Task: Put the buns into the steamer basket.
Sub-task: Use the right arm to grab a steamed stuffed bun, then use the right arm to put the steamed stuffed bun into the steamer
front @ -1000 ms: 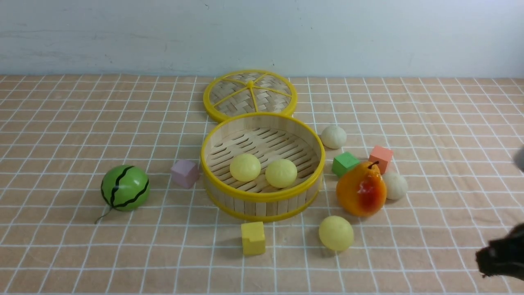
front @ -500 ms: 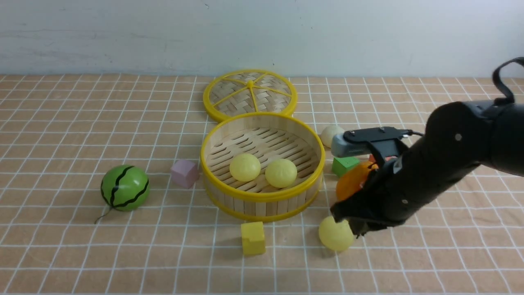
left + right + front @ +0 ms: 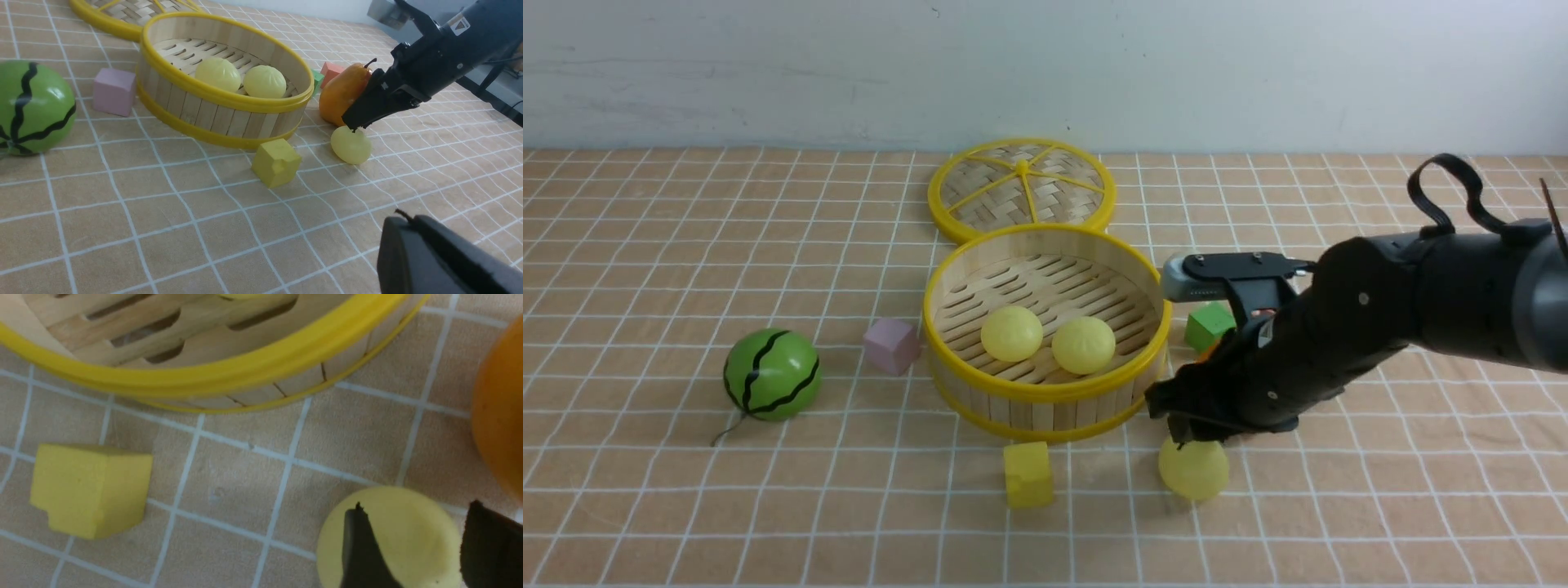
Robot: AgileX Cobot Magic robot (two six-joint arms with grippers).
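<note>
1. The right pincer (image 3: 414, 510) hangs over the loose yellow bun (image 3: 1194, 469). Its two fingers are spread wide to either side of the bun's crown and are not closed on it. Whether the tips already touch the bun or hang just above it, I cannot tell.
2. A second ago this arm was only a dark blur at the front view's lower right corner. Since then it has swung in over the pear (image 3: 339, 96) and its fingers have parted. The loose yellow bun has not shifted.
3. This looks like the start of a third pick-up. Two pale yellow buns (image 3: 1012, 332) already lie side by side on the slats of the steamer basket (image 3: 1045, 390), so three are left to move.
4. The steamer basket stands mid-counter (image 3: 686, 506). From it, the loose yellow bun lies at 5 o'clock, the yellow cube (image 3: 1027, 474) at 6 o'clock, the woven lid (image 3: 1021, 184) at 12 o'clock and the watermelon ball (image 3: 772, 374) at 9 o'clock.
5. The two off-white buns, which lay at 2 and 4 o'clock a second ago, are now hidden behind the right arm. In the front view the arm also covers most of the pear.
6. The left pincer (image 3: 433, 253) shows only as a dark corner in its own wrist view. It is closed, with nothing seen in it.
</note>
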